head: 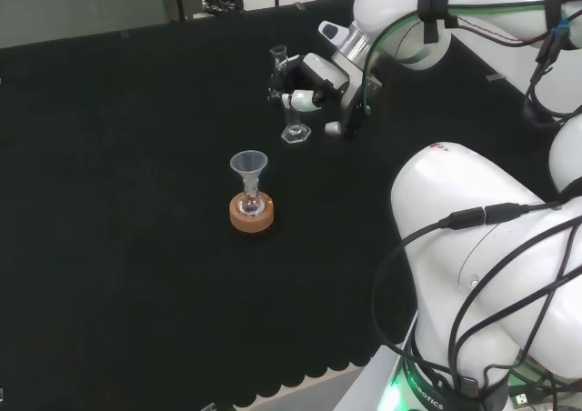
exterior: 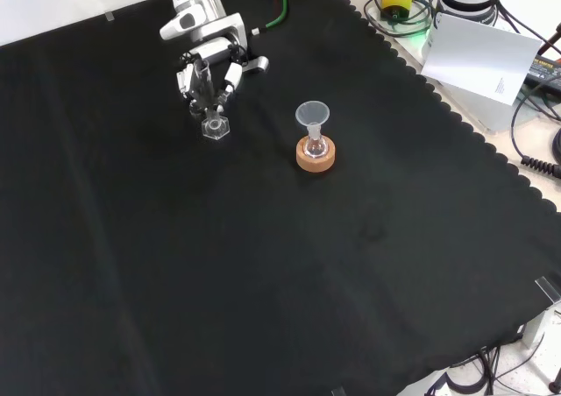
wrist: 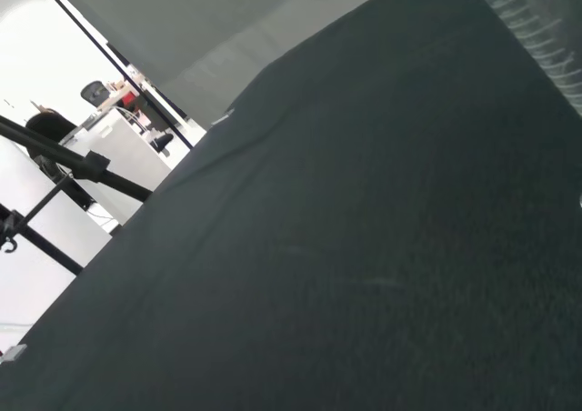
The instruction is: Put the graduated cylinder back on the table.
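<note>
Here the cylinder (head: 289,111) is held upright with its hexagonal foot above the cloth (head: 136,202), near the funnel (head: 248,165), up and right of it in the head view. The hand (head: 314,88) has fingers curled around its stem. Being thin, clear and light, it likely slips and tips easily; mid-stem seems the safest hold.

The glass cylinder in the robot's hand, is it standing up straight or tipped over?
Standing up. The graduated cylinder is upright, its base above the black cloth, with the hand curled round it.
</note>
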Motion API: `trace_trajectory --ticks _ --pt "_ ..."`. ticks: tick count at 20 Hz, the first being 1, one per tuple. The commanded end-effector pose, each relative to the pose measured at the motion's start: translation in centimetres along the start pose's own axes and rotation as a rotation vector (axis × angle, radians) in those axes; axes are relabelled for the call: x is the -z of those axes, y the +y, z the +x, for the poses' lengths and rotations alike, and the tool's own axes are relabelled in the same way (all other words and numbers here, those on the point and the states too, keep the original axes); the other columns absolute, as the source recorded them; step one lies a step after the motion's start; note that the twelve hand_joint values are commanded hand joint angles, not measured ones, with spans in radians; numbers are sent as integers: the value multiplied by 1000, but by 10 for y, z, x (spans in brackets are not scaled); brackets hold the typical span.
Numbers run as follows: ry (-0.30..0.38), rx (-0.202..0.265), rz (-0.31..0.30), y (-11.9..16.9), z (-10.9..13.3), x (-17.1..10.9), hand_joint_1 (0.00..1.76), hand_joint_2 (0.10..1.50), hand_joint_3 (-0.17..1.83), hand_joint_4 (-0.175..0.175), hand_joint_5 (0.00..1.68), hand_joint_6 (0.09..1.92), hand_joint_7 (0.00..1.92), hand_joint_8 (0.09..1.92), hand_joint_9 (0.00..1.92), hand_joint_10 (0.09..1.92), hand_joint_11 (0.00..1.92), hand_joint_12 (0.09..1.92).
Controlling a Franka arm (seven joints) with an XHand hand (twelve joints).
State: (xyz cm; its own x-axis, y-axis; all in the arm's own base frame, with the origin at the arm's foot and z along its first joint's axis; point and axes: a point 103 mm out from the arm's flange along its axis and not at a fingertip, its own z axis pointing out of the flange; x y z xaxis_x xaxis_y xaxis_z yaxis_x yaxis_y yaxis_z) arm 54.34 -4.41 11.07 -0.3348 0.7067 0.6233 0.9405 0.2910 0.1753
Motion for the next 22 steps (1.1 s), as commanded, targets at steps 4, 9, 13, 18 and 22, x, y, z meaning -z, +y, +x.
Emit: trace_trajectory --ticks 4,9,13,18,22 --pt "28 -2 -30 11 -8 -11 1146 1110 16 -149 992 1007 1263 186 1392 87 1240 737" --pt "52 -13 -47 13 -15 -16 1145 1110 16 -148 990 1009 1254 185 1384 87 1236 741" --pt "71 -27 -60 13 -19 -19 1144 1110 17 -146 989 1011 1246 184 1380 87 1232 744" --pt "73 -37 -61 12 -22 -24 1141 1114 20 -146 980 1025 1235 187 1371 87 1222 754" --pt "84 -42 -65 8 -27 -19 1139 1120 25 -153 963 1052 1219 197 1360 87 1208 770"
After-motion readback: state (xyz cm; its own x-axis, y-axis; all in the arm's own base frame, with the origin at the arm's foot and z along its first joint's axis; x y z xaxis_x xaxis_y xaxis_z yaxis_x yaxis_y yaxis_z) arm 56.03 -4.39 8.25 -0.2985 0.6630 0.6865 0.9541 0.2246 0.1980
